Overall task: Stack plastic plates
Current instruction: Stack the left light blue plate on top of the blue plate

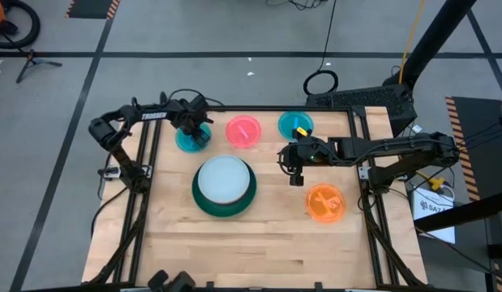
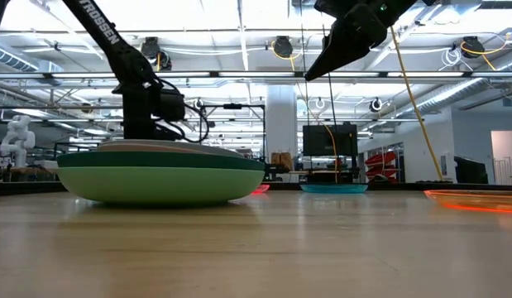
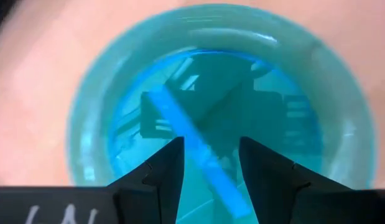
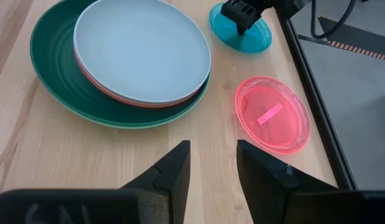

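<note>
The left tool (image 1: 195,130) hangs directly over a small cyan plate (image 1: 191,139) at the desk's (image 1: 259,243) far left, its jaws parted over the blue stick on that plate. The right tool (image 1: 295,174) is raised above bare desk, jaws apart and empty — between the stack (image 1: 225,187) and the orange plate (image 1: 325,203). The stack's pale blue plate (image 4: 142,46) tops a red-orange one, on dark green. A hot pink plate (image 1: 243,131) and another cyan plate (image 1: 295,125) lie separately.

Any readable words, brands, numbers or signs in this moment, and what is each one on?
"TROSSEN": white letters on the left arm's dark upper link; also on that arm in the high view, too small to read surely.
White label on the box at the table's right: too small to read.
Nothing else readable.
</note>
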Controlling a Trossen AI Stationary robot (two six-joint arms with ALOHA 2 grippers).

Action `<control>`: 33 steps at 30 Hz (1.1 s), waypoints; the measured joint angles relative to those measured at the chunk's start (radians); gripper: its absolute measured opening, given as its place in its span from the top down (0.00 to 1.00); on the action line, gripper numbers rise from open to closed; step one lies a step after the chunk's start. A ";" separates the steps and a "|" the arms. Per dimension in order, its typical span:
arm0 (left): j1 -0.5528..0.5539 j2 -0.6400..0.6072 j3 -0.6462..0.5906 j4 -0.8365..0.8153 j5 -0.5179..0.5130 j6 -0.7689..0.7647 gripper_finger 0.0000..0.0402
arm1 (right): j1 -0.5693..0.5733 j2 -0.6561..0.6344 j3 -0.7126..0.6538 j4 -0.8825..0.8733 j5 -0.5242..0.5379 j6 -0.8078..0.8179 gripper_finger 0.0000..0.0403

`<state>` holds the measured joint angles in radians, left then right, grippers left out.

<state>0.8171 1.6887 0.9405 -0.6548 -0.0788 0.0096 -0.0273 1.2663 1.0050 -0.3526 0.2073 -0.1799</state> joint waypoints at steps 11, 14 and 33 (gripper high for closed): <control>0.173 0.000 0.067 0.005 0.000 0.033 0.60 | 0.000 0.000 0.000 0.001 0.001 0.000 0.70; 0.202 0.000 0.084 0.007 0.000 0.034 0.60 | 0.000 0.000 0.000 0.001 0.001 0.000 0.70; 0.249 0.000 0.086 -0.028 0.000 0.062 0.60 | 0.000 0.000 0.000 0.001 0.001 0.000 0.70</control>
<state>1.0660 1.6886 1.0267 -0.6830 -0.0784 0.0715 -0.0273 1.2663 1.0050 -0.3511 0.2081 -0.1799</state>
